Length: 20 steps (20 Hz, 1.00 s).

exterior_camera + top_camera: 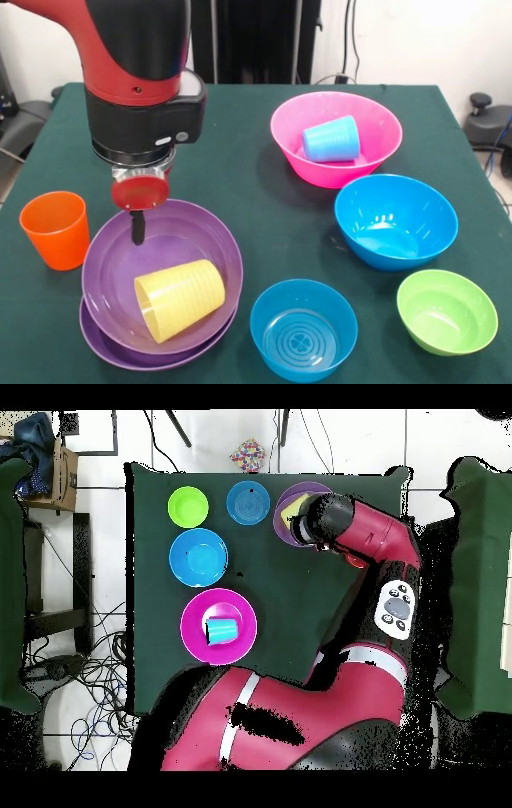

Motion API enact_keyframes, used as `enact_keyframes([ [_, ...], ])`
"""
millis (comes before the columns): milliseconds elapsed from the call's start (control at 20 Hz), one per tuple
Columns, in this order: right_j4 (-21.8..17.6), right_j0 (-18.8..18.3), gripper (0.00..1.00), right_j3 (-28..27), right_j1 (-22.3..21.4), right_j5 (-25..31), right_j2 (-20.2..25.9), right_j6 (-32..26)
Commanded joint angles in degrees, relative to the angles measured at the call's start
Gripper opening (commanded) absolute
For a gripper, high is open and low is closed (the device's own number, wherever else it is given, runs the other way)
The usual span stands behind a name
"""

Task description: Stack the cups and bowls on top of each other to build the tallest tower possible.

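Observation:
Two purple bowls (108, 276) sit nested at the front left, and a pale yellow ribbed cup (178, 298) lies on its side in the upper one. My gripper (138, 228) hangs just inside that bowl's far rim, behind the yellow cup and apart from it. An orange cup (56, 228) stands upright to the left. A light blue cup (330, 138) lies on its side in the pink bowl (292, 128). The big blue bowl (396, 220), small blue bowl (304, 328) and green bowl (446, 310) stand empty. No amber-yellow cups are in view.
In the overhead view the arm covers most of the purple bowls (285, 492). The green bowl (188, 506), small blue bowl (247, 502), big blue bowl (198, 556) and pink bowl (192, 616) lie along the dark green table (240, 160).

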Motion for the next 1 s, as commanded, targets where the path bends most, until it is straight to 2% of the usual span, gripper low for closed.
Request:
enact_keyframes([
  [50,-0.4,1.3,1.00,-3.5,0.8,9.9,4.2,1.6],
  [200,0.1,2.0,1.00,-5.1,0.9,12.8,4.1,3.0],
  [350,-0.1,2.8,1.00,-3.7,-1.1,15.7,3.1,3.6],
  [600,-0.8,2.6,1.00,-5.4,-1.8,20.9,2.3,2.2],
  [1000,-1.1,1.6,1.00,-5.4,-2.7,22.2,2.8,0.9],
])
